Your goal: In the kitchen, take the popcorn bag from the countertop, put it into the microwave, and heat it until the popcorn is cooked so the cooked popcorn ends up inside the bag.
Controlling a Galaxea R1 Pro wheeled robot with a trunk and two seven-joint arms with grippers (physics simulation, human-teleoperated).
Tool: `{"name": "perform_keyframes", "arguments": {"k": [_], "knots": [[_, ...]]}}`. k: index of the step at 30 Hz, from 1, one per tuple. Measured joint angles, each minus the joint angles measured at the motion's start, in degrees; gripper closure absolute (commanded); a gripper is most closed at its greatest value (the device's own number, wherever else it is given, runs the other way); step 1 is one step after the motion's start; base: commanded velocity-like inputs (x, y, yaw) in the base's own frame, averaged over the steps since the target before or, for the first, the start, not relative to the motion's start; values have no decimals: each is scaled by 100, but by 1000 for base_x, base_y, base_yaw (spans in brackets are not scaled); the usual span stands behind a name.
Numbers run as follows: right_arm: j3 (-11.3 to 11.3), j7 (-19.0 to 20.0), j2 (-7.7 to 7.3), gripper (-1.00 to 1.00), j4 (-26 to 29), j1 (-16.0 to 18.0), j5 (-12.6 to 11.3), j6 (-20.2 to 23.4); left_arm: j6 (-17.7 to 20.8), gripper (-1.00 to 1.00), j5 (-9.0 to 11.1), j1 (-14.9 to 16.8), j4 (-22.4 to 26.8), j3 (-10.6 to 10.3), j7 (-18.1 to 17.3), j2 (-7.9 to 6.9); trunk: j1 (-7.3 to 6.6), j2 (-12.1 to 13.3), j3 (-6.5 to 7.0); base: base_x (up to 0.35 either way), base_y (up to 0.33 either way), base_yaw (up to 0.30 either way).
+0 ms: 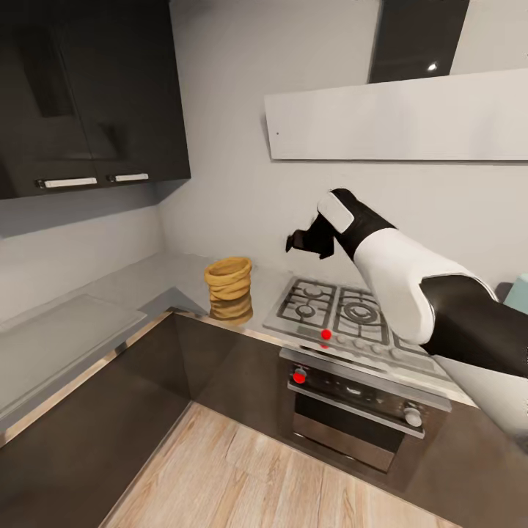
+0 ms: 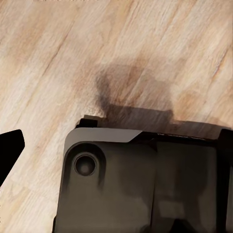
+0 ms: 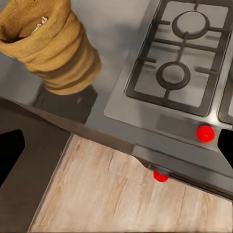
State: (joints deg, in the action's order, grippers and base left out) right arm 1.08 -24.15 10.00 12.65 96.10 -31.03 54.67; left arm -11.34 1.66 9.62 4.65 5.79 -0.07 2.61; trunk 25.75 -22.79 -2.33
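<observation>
Popcorn bag (image 1: 229,288) upright on the grey worktop (image 1: 158,275), in the corner stretch just left of the steel gas hob (image 1: 345,312), rolled rim open upward and mirrored in the glossy slab; seen from the right wrist view as a wrinkled tan sack (image 3: 48,43) with pale bits inside its mouth (kernels or popped, cannot tell). Right gripper (image 1: 308,240) raised above the near-left part of the hob, to the right of the bag and well apart from it, nothing between the dark jaws, which stand spread. Below the hob, a built-in oven (image 1: 352,414) with a red-marked left knob on its front. Dark wall cabinets (image 1: 88,95) up at the left, a pale hood (image 1: 396,117) over the hob. Left gripper (image 2: 9,153) showing both dark fingertips over the wooden floor (image 2: 121,43), beside the robot's dark base (image 2: 141,184); spread.
</observation>
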Motion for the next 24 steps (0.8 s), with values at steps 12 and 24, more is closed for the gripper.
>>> {"name": "perform_keyframes", "arguments": {"k": [12,24], "knots": [[-135,-854,-1,-100,-29,-522,-375,-1089,-7,-100,-7,0,-4,0,-1,0,0,1,0,167,166,0],[-121,-930,-2,-100,-23,-890,-411,-1295,-8,-100,-6,-1,-3,11,-1,-4,-2,0,0,137,189,0]]}}
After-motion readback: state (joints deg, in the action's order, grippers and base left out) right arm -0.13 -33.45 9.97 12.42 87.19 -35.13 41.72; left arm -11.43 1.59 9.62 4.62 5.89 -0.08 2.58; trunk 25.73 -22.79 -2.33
